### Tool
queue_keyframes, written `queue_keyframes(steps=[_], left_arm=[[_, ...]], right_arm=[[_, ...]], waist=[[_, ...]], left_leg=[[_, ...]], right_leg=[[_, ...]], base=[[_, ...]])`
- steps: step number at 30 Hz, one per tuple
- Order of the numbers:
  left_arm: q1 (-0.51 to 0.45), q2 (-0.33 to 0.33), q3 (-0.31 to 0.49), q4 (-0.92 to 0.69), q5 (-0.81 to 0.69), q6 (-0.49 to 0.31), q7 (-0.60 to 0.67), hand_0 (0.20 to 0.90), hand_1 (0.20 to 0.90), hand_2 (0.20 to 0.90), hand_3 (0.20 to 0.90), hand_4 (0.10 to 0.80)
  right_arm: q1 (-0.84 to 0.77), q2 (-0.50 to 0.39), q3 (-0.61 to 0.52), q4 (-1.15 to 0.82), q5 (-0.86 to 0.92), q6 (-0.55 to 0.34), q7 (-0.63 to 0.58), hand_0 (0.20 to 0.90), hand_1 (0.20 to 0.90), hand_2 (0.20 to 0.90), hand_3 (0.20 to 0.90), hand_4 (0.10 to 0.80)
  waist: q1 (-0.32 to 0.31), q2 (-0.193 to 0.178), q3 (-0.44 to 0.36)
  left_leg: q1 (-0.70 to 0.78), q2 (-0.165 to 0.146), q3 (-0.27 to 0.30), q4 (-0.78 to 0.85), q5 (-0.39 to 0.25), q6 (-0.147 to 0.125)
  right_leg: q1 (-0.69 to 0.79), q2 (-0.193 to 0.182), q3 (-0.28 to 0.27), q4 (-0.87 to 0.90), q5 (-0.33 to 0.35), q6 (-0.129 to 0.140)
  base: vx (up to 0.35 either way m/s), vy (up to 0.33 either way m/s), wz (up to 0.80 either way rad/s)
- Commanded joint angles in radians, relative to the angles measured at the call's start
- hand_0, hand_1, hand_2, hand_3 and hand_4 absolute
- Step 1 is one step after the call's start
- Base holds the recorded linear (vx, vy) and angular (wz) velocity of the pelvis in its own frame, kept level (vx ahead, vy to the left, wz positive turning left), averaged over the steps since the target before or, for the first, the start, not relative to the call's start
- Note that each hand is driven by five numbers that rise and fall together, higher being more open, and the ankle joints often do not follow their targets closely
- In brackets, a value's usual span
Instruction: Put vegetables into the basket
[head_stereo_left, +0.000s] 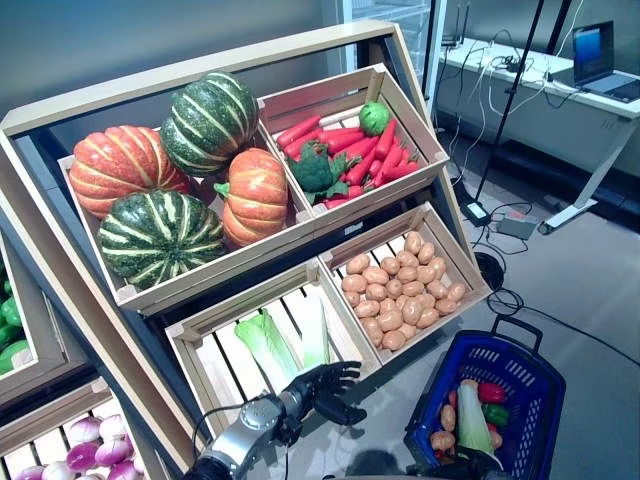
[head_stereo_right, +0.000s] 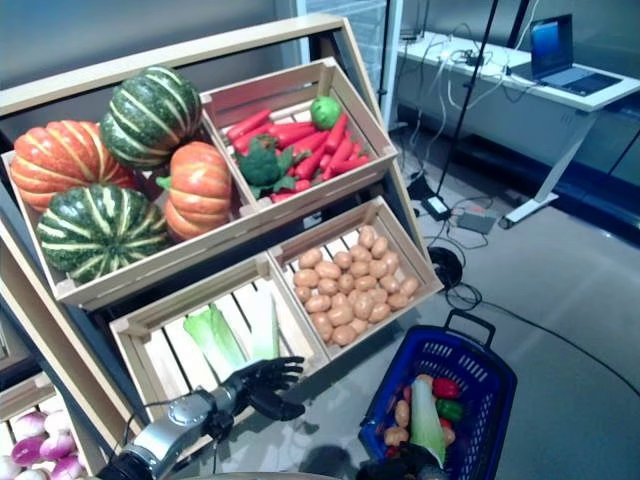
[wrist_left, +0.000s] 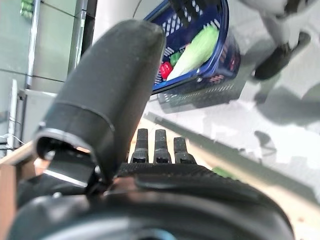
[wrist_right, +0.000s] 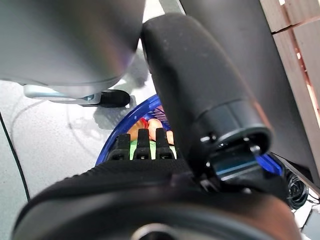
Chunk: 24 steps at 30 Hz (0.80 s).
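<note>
- Left robot hand (head_stereo_left: 325, 388): reaches in from the lower left on a silver-grey forearm and hovers at the front rim of the lower left crate (head_stereo_left: 195, 330); fingers spread and loosely bent, thumb apart from them, holding nothing.
- Leafy greens (head_stereo_left: 268, 345): two pale green heads lie on the slats of that crate, just beyond the left robot hand's fingertips and not touched by it.
- Right robot hand (head_stereo_right: 408, 466): only a dark part shows at the lower edge, at the near rim of the blue basket (head_stereo_left: 530, 375); its fingers are spread, holding nothing.
- Blue basket: stands on the floor to the right of the shelf, black handle up; it holds a pale green leafy head (head_stereo_left: 472, 418), a red pepper (head_stereo_left: 492, 391), a green vegetable and some potatoes.
- Potato crate (head_stereo_left: 400, 288): lower right compartment, full.
- Upper compartments: pumpkins (head_stereo_left: 180, 180) on the left; red carrots with broccoli (head_stereo_left: 345, 150) on the right.
</note>
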Motion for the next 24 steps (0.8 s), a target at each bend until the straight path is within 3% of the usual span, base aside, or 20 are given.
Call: queue_keyframes(steps=[1, 5, 8, 13, 18, 21, 24], left_arm=[[-0.131, 0.106, 0.106, -0.081, 0.051, -0.027, 0.009, 0.900, 0.900, 0.900, 0.900, 0.800], [-0.140, 0.180, 0.146, -0.142, 0.124, -0.009, 0.007, 0.900, 0.900, 0.900, 0.900, 0.800], [-0.160, 0.287, 0.158, -0.174, 0.299, -0.004, 0.024, 0.900, 0.900, 0.900, 0.900, 0.800], [-0.194, 0.375, 0.149, -0.188, 0.472, -0.008, 0.071, 0.900, 0.900, 0.900, 0.900, 0.800], [-0.249, 0.455, 0.126, -0.184, 0.722, -0.036, 0.258, 0.900, 0.900, 0.900, 0.900, 0.800], [-0.279, 0.474, 0.101, -0.183, 0.782, -0.022, 0.330, 0.900, 0.900, 0.900, 0.900, 0.800], [-0.333, 0.475, 0.054, -0.138, 0.857, -0.010, 0.487, 0.900, 0.900, 0.900, 0.900, 0.800]], right_arm=[[0.000, 0.028, 0.011, 0.019, -0.035, -0.042, -0.001, 0.900, 0.900, 0.900, 0.900, 0.800], [0.019, 0.018, -0.002, 0.033, -0.037, -0.065, 0.011, 0.900, 0.900, 0.900, 0.900, 0.800], [0.029, -0.002, -0.014, 0.047, -0.029, -0.091, 0.025, 0.900, 0.900, 0.900, 0.900, 0.800], [0.026, -0.023, -0.015, 0.051, -0.005, -0.126, 0.029, 0.900, 0.900, 0.900, 0.900, 0.800], [-0.037, -0.065, -0.008, 0.061, 0.007, -0.152, 0.038, 0.900, 0.900, 0.900, 0.900, 0.800], [-0.085, -0.087, -0.002, 0.057, 0.023, -0.155, 0.049, 0.900, 0.900, 0.900, 0.900, 0.800], [-0.142, -0.105, 0.036, 0.017, 0.065, -0.165, 0.044, 0.900, 0.900, 0.900, 0.900, 0.800]], waist=[[0.017, -0.043, 0.016], [0.021, -0.040, 0.020], [0.024, -0.034, 0.032], [0.023, -0.028, 0.058], [0.028, -0.010, 0.148], [0.035, -0.002, 0.198], [0.036, 0.001, 0.271]], left_leg=[[-0.002, -0.041, -0.023, 0.010, -0.054, 0.007], [-0.012, -0.040, -0.023, 0.009, -0.048, 0.003], [-0.031, -0.040, -0.022, 0.009, -0.038, -0.001], [-0.057, -0.044, -0.021, 0.012, -0.030, -0.001], [-0.135, -0.060, -0.037, 0.057, -0.020, 0.003], [-0.195, -0.074, -0.055, 0.112, -0.019, 0.000], [-0.293, -0.089, -0.070, 0.206, -0.022, 0.002]], right_leg=[[-0.001, -0.034, -0.021, 0.006, 0.019, 0.015], [-0.009, -0.034, -0.026, 0.006, 0.021, 0.017], [-0.022, -0.033, -0.034, 0.006, 0.023, 0.016], [-0.051, -0.033, -0.036, 0.006, 0.029, 0.014], [-0.124, -0.039, -0.046, 0.067, 0.021, -0.002], [-0.170, -0.046, -0.054, 0.116, 0.014, -0.011], [-0.253, -0.052, -0.053, 0.200, 0.001, -0.026]], base=[[0.009, -0.002, 0.10], [0.000, -0.004, 0.05], [-0.022, -0.002, 0.04], [-0.055, 0.000, 0.14], [-0.161, 0.015, 0.07], [-0.172, 0.007, 0.18], [-0.138, -0.021, 0.04]])
